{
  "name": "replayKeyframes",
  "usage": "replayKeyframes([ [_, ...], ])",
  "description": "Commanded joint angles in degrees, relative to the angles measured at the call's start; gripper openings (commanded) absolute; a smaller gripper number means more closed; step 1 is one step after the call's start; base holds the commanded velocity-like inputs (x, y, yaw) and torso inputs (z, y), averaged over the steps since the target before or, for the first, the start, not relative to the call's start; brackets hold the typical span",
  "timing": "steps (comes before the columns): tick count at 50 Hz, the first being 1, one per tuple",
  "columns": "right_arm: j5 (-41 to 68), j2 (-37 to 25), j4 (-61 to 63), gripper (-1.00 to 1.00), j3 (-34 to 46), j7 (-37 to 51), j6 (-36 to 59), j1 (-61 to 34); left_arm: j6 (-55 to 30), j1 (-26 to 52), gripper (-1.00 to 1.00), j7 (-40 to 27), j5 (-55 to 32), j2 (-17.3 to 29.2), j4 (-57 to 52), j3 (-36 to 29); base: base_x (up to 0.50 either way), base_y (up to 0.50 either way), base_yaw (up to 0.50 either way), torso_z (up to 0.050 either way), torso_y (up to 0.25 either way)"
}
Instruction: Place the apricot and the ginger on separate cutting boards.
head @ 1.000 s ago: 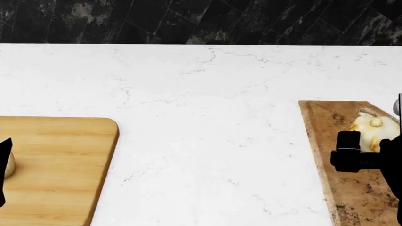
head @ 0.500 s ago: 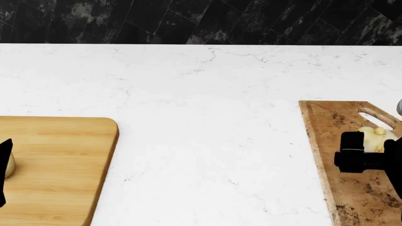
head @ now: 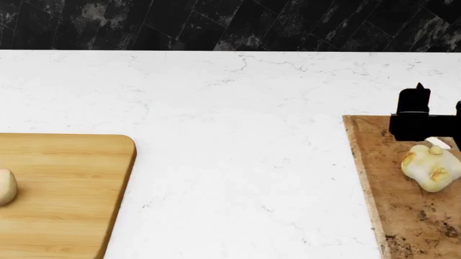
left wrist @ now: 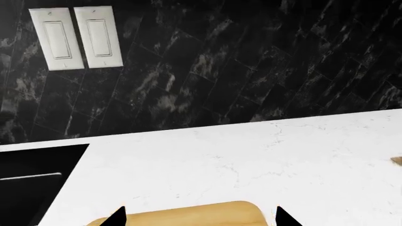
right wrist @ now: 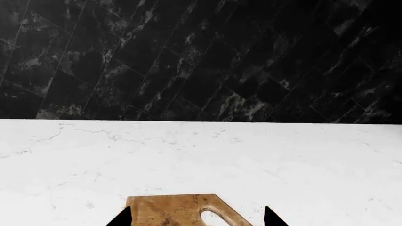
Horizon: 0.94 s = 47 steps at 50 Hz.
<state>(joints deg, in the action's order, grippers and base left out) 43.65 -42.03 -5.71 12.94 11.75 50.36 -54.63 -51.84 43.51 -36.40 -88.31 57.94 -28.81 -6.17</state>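
Apparently complete: ginger [head: 431, 170] lying free on brown board [head: 403, 216] just below right tool [head: 418, 116], prongs apart; apricot [head: 6, 186] resting on blond board [head: 72, 183]; left tool [left wrist: 199, 217] also standing apart.

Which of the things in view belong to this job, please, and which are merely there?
Job: apricot on the light cutting board; ginger on the dark cutting board; right gripper; left gripper.
Merely there: wall switches, marble counter, black tiled wall.
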Motion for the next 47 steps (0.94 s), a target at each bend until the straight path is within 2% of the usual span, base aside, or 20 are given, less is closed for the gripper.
replayKeyframes([
  [1, 0.8, -0.55, 2.74, 1.0, 0.86, -0.68, 4.15, -10.28, -7.01, 17.22, 1.0, -0.86, -1.49, -3.56, 6.38, -6.42, 0.0, 0.0, 0.0, 0.0, 0.0],
  [13, -1.31, 1.68, -1.64, 1.0, 5.22, -4.17, 7.92, -25.75, -15.79, 37.95, 1.0, -0.94, -1.66, -8.98, 18.14, -12.8, 0.0, 0.0, 0.0, 0.0, 0.0],
  [18, -2.42, 2.11, -3.33, 1.0, 6.49, -5.74, 7.11, -28.55, -18.34, 42.69, 1.0, 0.29, -0.9, -10.24, 21.14, -14.85, 0.0, 0.0, 0.0, 0.0, 0.0],
  [24, -4.25, 3.19, -6.88, 1.0, 7.15, -7.55, 3.52, -30.82, -20.15, 51.49, 1.0, 4.47, 4.2, -13.07, 26.6, -18.12, 0.0, 0.0, 0.0, 0.0, 0.0],
  [32, -3.89, 2.65, -4.22, 1.0, 4.31, -5.12, 0.67, -28.02, -21.04, 55.16, 1.0, 5.19, 5.44, -13.17, 27.41, -18.9, 0.0, 0.0, 0.0, 0.0, 0.0],
  [38, -5.7, 2.72, -3.34, 1.0, 3.94, -3.17, -2.09, -26.97, -19.51, 54.36, 1.0, 5.26, 6.38, -12.95, 26.57, -18.67, 0.0, 0.0, 0.0, 0.0, 0.0],
  [43, -4.36, 3.75, -3.54, 1.0, 0.78, -2.36, -5.0, -25.47, -15.88, 51.17, 1.0, 4.33, 7.16, -11.81, 23.67, -16.8, 0.0, 0.0, 0.0, 0.0, 0.0],
  [47, -4.86, 4.58, -3.4, 1.0, -1.23, -2.57, -10.56, -23.68, -10.05, 44.87, 1.0, 2.37, 8.79, -10.5, 18.93, -13.98, 0.0, 0.0, 0.0, 0.0, 0.0],
])
